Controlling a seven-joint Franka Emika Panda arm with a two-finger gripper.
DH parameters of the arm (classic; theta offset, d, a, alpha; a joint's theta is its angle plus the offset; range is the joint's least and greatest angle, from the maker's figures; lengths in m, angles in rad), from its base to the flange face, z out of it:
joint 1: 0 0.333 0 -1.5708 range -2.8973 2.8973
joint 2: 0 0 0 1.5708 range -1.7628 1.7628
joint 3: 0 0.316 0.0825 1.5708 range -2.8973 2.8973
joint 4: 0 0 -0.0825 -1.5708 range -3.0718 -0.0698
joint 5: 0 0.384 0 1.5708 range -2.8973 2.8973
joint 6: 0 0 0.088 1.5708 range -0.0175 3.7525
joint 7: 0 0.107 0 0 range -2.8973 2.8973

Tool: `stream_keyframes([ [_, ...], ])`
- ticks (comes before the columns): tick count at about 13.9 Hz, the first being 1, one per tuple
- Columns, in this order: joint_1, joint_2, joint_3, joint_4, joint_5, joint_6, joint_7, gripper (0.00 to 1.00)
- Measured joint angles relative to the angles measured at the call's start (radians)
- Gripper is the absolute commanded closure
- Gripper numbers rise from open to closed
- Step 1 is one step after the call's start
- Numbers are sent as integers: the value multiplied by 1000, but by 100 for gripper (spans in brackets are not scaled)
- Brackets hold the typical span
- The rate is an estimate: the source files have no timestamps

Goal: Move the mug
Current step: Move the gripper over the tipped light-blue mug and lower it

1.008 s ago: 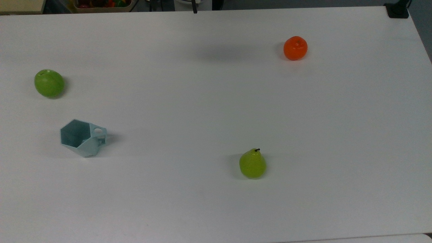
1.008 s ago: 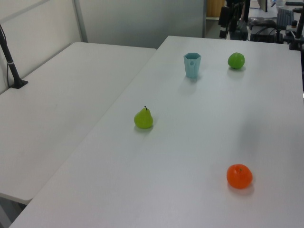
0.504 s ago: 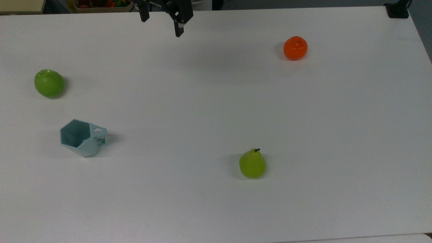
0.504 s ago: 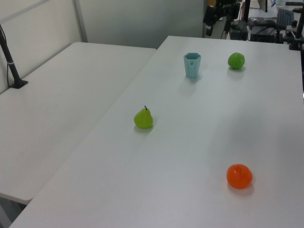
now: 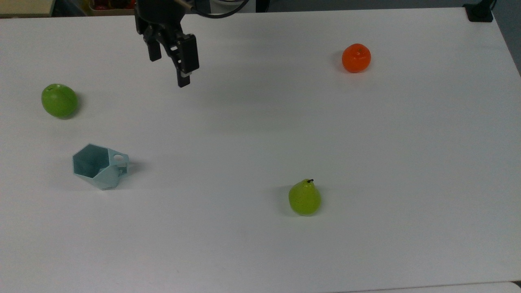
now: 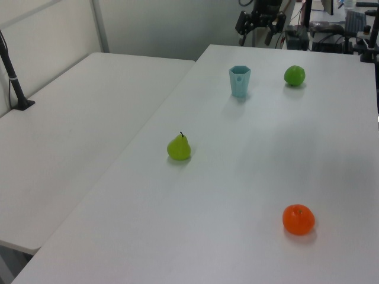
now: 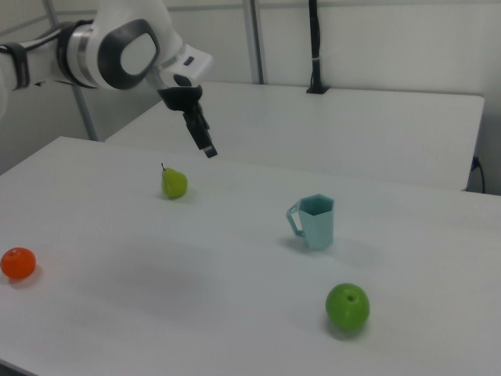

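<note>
Reading the top view from left to right. Far left, a green apple (image 5: 59,100) sits alone on the white worktop (image 5: 260,252). Just nearer than it and slightly right stands the mug (image 5: 100,166), upright, open mouth up, well apart from the apple and touching nothing but the worktop. I judge the free space all round it is why a straight descent should be possible.

The mug is pale blue-grey, faceted, with a hexagonal rim and a body that narrows toward the base. Its flat handle tab with 1 round hole points to the top view's right; in the right view the handle faces the right view's left. It looks empty and light, likely hard plastic, so I expect it to slide or tip if 1 finger lands first.

Further right and far, the tool (image 5: 167,69) hangs in the air above the worktop, fingers pointing down and spread apart, holding nothing. It is well apart from the mug, on the far side of it. I read this as the approach stage: nothing gripped yet, the task barely begun.

Right of centre, near side, a green pear (image 5: 305,197) stands upright. Far right, an orange (image 5: 356,57) rests alone. Both are well clear of the likely path to the mug.
</note>
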Motion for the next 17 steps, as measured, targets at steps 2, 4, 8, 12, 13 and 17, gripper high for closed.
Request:
stream_keyframes([
  [2,0,33,-30,0,0,62,14,3],
  [4,0,75,-52,0,0,127,35,6],
  [8,-1,172,-71,1,0,247,73,17],
  [12,-8,241,-84,1,0,329,82,27],
  [13,-10,250,-87,1,0,341,82,27],
  [17,-26,292,-89,2,0,354,82,27],
])
